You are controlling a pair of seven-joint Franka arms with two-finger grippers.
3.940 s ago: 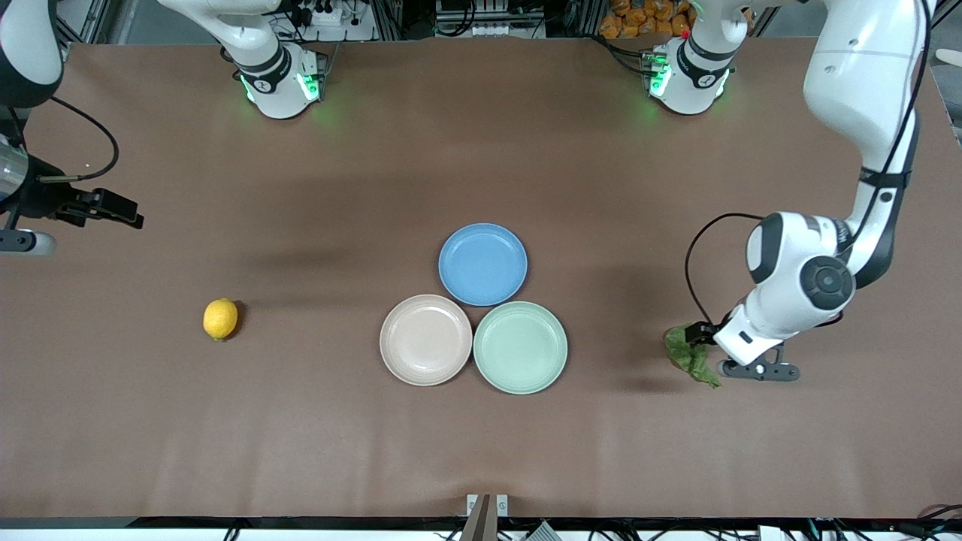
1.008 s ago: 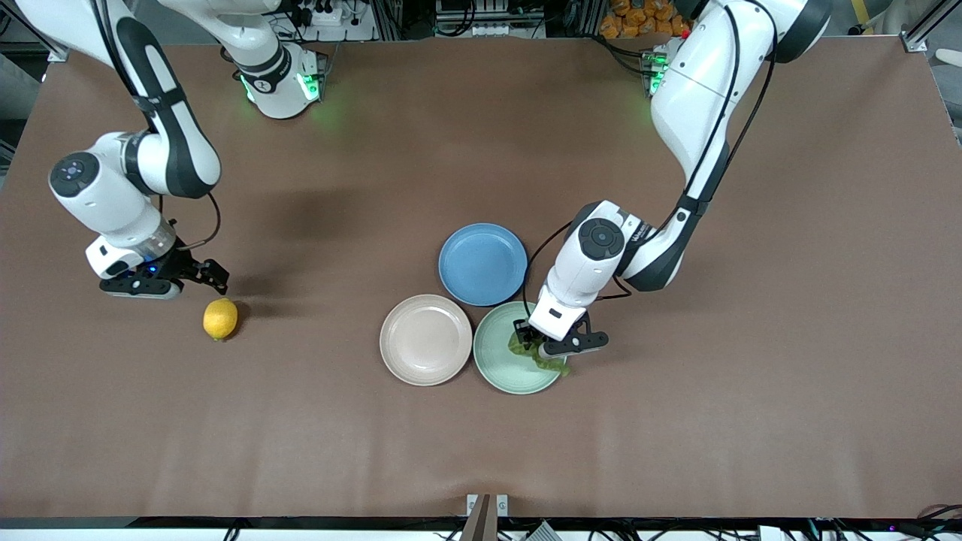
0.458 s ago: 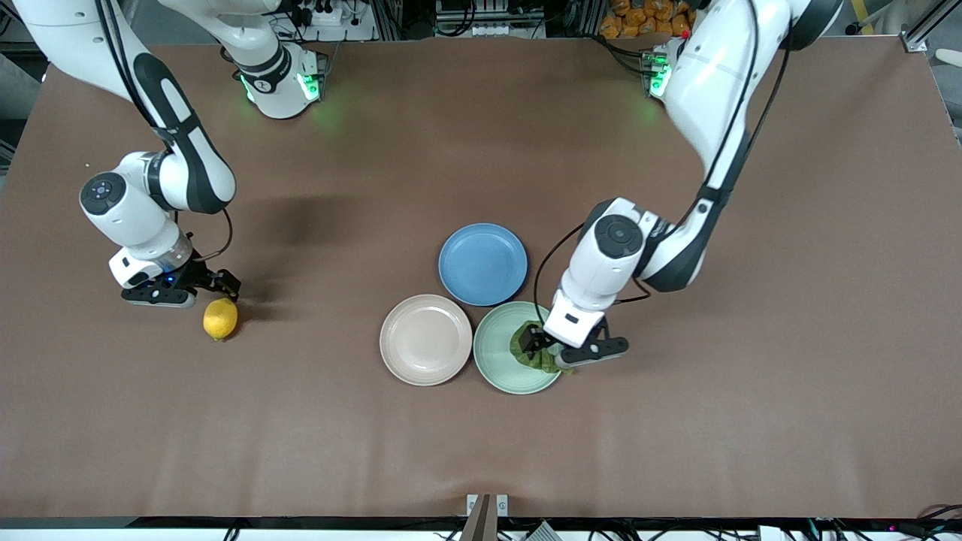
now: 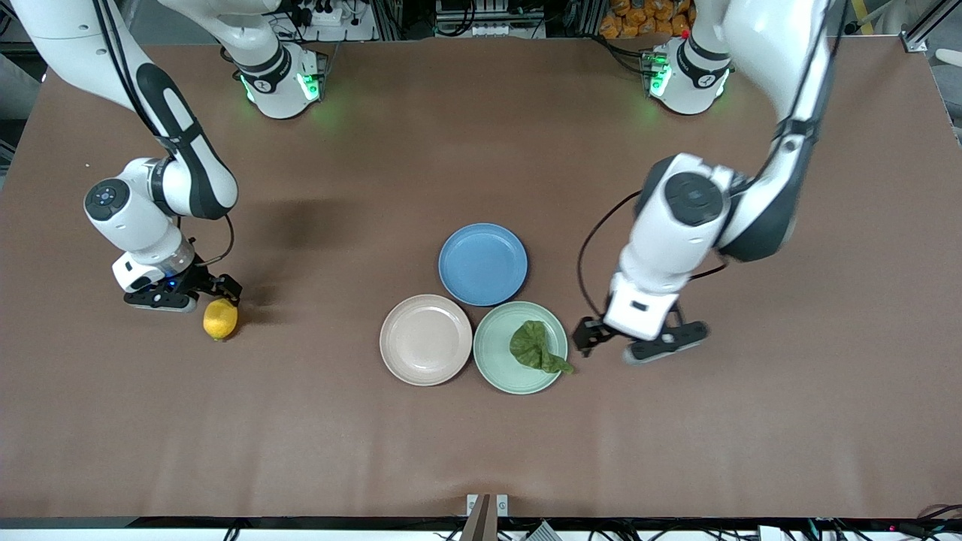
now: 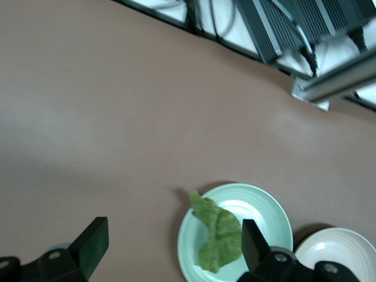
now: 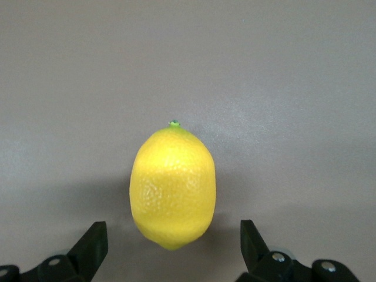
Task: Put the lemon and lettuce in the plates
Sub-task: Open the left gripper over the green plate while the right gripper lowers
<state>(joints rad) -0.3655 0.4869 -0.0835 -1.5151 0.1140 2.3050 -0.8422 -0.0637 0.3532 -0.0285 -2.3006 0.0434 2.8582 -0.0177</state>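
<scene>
So the wrinkly green lettuce leaf [image 4: 536, 347] drapes the mint-green plate's [image 4: 496, 368] rim; left gripper [image 4: 639, 342] empty, spread. Right gripper [image 4: 197, 294], spread above the oval yellow lemon [image 4: 220, 318], might roll it when closing.

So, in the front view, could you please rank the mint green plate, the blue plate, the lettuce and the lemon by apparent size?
1. Mint green plate and blue plate: near alike, the green perhaps slightly larger, so I won't separate them.
2. Lettuce, lying in the green plate.
3. Lemon, on the table.
</scene>
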